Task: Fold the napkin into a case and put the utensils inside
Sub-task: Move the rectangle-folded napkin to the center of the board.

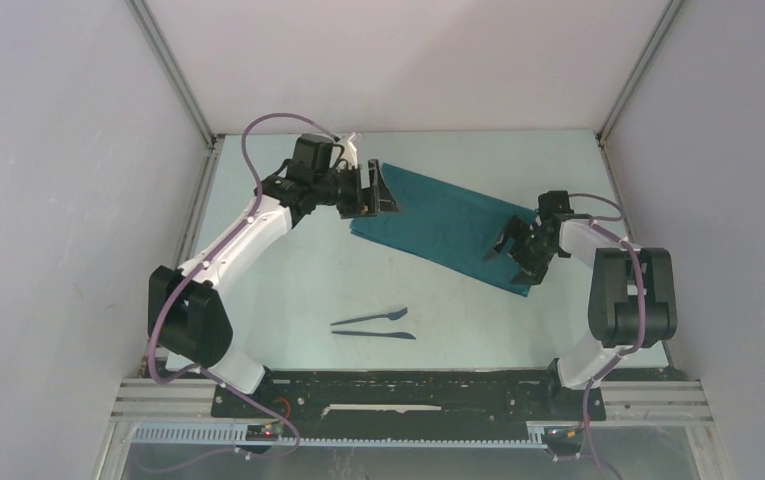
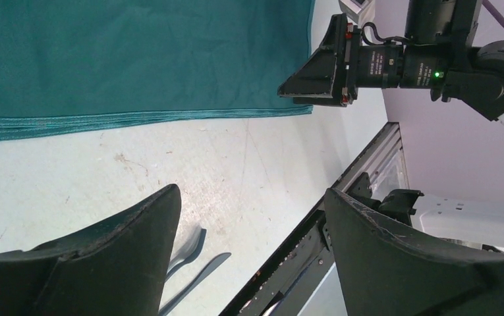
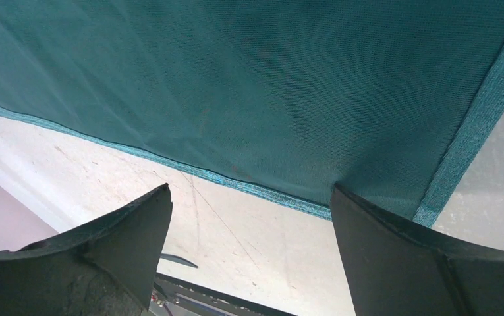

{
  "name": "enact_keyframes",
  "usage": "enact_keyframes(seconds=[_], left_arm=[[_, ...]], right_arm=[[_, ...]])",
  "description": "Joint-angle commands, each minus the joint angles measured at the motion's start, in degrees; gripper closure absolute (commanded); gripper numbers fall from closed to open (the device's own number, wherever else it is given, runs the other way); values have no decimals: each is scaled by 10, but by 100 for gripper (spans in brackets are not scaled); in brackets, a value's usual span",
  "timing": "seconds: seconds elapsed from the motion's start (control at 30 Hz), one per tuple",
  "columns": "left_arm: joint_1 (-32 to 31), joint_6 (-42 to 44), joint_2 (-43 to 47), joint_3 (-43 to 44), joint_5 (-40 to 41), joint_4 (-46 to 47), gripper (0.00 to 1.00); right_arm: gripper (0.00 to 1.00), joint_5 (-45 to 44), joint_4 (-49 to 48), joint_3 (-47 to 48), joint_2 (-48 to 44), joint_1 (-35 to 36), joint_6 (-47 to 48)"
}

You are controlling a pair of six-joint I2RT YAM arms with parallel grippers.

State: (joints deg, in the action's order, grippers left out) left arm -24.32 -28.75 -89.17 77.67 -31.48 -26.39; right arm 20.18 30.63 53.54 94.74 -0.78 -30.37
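The dark teal napkin [image 1: 448, 225] lies folded as a long rectangle, slanting from the far middle of the table toward the right. At its far-left end my left gripper [image 1: 382, 190] hovers open and holds nothing. My right gripper [image 1: 511, 258] stands open over the near-right end, also holding nothing. The left wrist view shows the napkin [image 2: 137, 52] with its hemmed edge above the open left gripper [image 2: 252, 201]. In the right wrist view the napkin [image 3: 249, 85] fills the top, and one finger [image 3: 394, 257] overlaps its edge. The two dark utensils [image 1: 372, 325] lie side by side near the front, apart from the cloth.
Grey walls and metal frame rails [image 1: 173, 80] enclose the pale table [image 1: 278, 270]. The black base rail [image 1: 408, 395] runs along the near edge. The right arm's gripper [image 2: 321, 72] shows at the top of the left wrist view, and the utensils [image 2: 186, 253] show beside the left finger.
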Motion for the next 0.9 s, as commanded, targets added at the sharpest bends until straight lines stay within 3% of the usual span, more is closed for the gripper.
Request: enact_keyframes(seconds=[0.0,0.53,0.73,0.87], left_arm=[[2,23,12,2,-16,0,13],[8,6,24,-15,-45,20,13],[8,-5,24,-19,-61,30,13],[7,-16,33,-25,-73,43,13]], right_arm=[[2,-42,5,-20,6,-9,7],[2,-40,71,-102,-86,-105,31],[1,-107,129,-23,-112,-84,34],[1,-177,153,42,-76,-106,50]])
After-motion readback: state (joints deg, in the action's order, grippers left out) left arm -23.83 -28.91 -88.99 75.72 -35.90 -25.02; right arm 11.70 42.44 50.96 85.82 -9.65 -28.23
